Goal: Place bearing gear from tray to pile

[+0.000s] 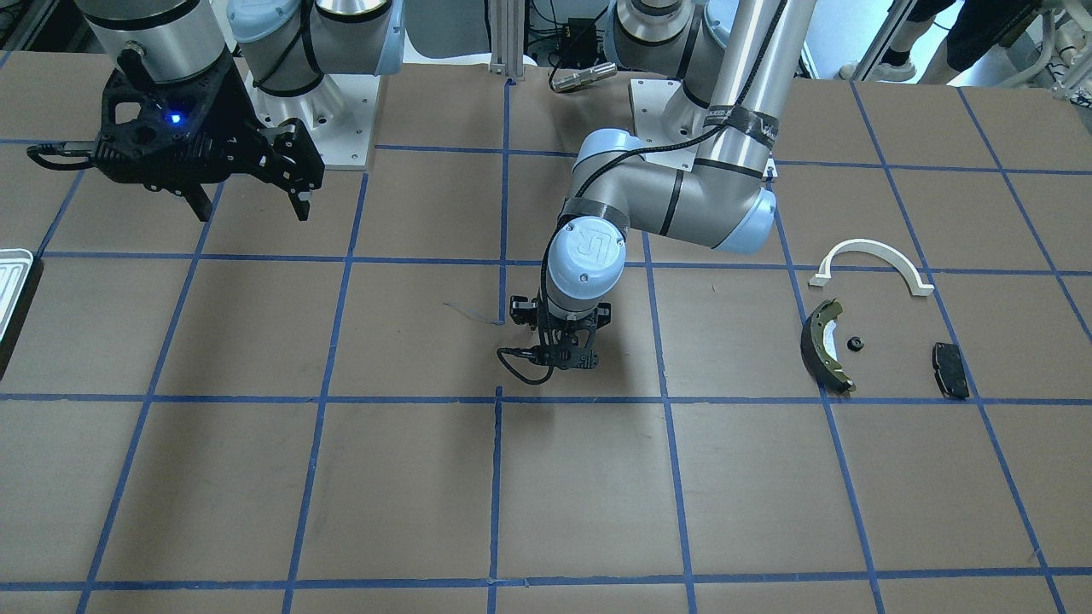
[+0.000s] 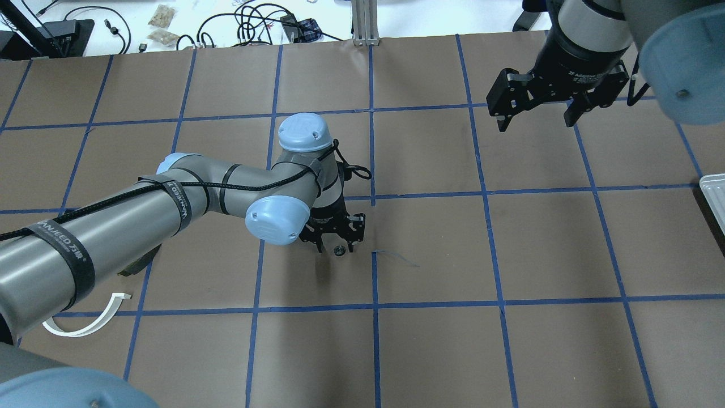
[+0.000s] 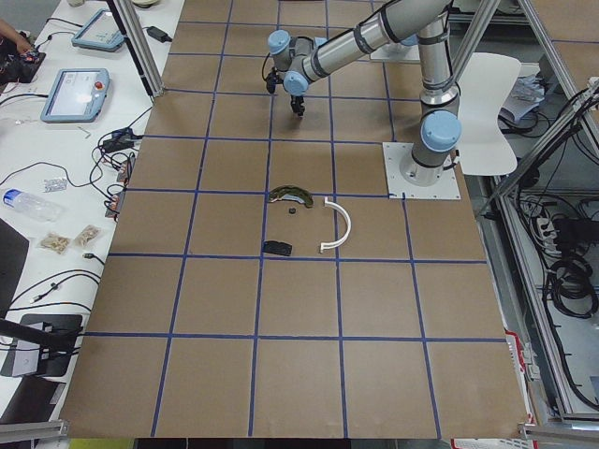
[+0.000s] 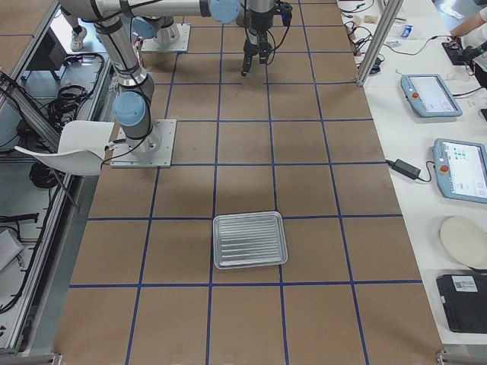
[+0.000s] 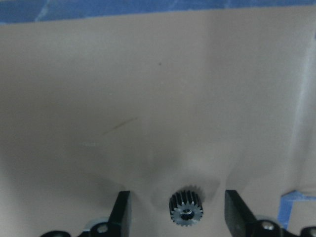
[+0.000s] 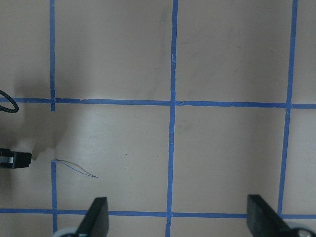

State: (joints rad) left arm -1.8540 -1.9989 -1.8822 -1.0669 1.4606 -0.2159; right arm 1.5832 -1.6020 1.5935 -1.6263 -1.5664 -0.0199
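Note:
The bearing gear (image 5: 186, 208), small, dark and toothed, lies flat on the brown table at its middle; it also shows in the overhead view (image 2: 340, 250). My left gripper (image 2: 335, 247) is low over it and open, one finger on each side of the gear (image 5: 177, 197), not touching it. My right gripper (image 2: 533, 120) hangs open and empty high above the table (image 6: 177, 217). The silvery ribbed tray (image 4: 249, 239) is empty. The pile is a white half-ring bracket (image 1: 870, 254), an olive-and-black brake shoe (image 1: 823, 345) and a flat black pad (image 1: 949, 368).
A small black round part (image 1: 854, 343) lies between the brake shoe and the pad. The tray's edge shows at the table's side (image 2: 715, 195). Blue tape lines grid the brown table. Cables and tablets lie past the far edge.

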